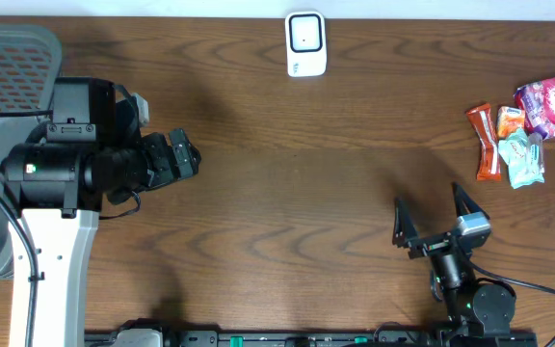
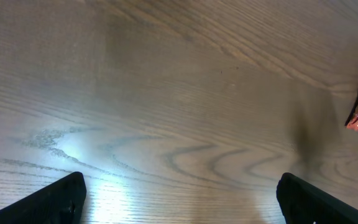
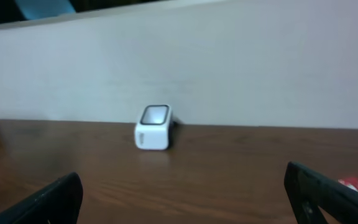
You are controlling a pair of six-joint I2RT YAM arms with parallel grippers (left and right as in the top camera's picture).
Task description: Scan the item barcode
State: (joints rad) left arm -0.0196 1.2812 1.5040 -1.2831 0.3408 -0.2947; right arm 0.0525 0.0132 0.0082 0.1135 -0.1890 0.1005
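Fingers on both arms stand spread wide with nothing between them. The right fingers [image 3: 328,196] frame bare wooden tabletop [image 1: 287,193]. Well ahead of them, a little toward the left-hand finger's side, the white barcode scanner [image 3: 153,127] sits near the tabletop's far edge in front of a pale wall [image 3: 260,68], with a dark-rimmed window on top. Any marking on its front is too blurred to read.

The items, a cluster of snack packets, lie ahead and off to the right of these fingers, well apart from them. They are an orange-red bar [image 1: 486,143], a small orange packet [image 1: 511,120], a mint-green packet [image 1: 522,160] and a pink packet [image 1: 551,104], lying close against one another. Their printing is too small to read.

The left fingers [image 2: 61,199] hover over bare wood on the other side of the tabletop. Far beyond the right-hand finger, the orange-red bar and a sliver of the mint-green packet show at the frame's edge.
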